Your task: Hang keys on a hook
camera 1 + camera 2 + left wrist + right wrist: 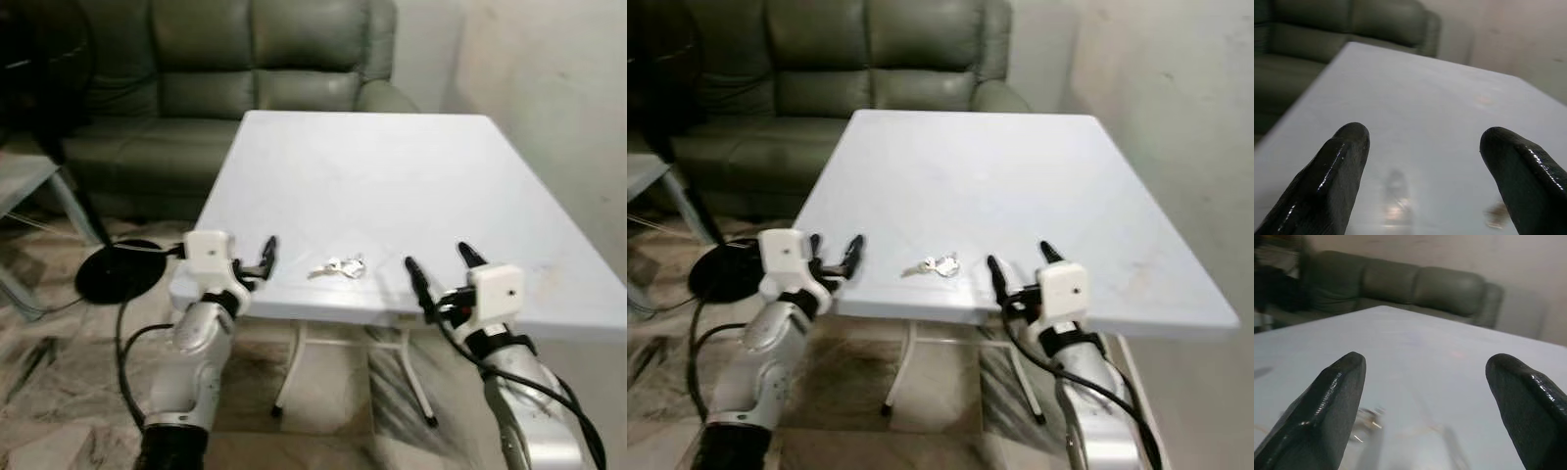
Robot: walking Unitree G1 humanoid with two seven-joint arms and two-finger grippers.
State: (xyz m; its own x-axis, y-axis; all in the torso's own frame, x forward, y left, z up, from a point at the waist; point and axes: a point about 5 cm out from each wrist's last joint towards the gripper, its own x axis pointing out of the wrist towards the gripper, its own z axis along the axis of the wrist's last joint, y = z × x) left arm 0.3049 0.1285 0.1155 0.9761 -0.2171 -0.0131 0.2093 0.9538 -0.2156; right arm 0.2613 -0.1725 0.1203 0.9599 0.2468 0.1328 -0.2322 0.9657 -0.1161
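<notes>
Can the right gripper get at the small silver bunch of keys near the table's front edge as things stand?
Probably yes. The right gripper is open at the white table's near edge, with the small silver bunch of keys lying flat just to its left. Only bare tabletop lies between them. The left gripper is just left of the keys.

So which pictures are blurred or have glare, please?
Left eye view: soft overall, the keys are a pale smudge on the table. Left wrist view: shiny highlights on the fingers, tabletop out of focus. Right wrist view: keys blurred, sofa hazy.
</notes>
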